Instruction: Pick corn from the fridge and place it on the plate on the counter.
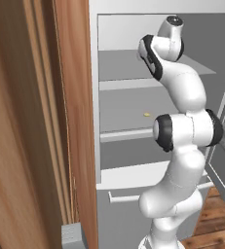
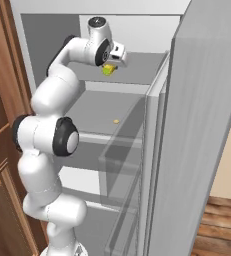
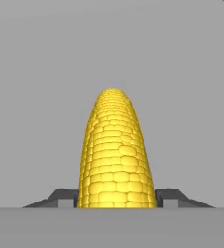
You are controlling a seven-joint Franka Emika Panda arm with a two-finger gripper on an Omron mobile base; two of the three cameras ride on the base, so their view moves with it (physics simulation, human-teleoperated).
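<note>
My arm reaches into the open fridge (image 1: 95, 97) at the level of its upper grey shelf (image 2: 137, 65). In the hand view the yellow corn (image 3: 114, 150) stands lengthwise between my two dark fingertips, and each tip presses a side of the cob. From the right base view the corn (image 2: 107, 70) hangs just under my gripper (image 2: 110, 65), slightly above the shelf. The gripper (image 3: 116, 199) is shut on it. The corn's green tip is hidden. The plate and the counter are out of view.
A tiny yellow-orange speck (image 1: 146, 115) lies on the middle shelf (image 2: 102, 107). The fridge door (image 2: 202, 125) stands open on the right with clear door bins. A white drawer front (image 1: 133, 175) sits below. A tall wooden panel (image 1: 36, 121) borders the fridge on the left.
</note>
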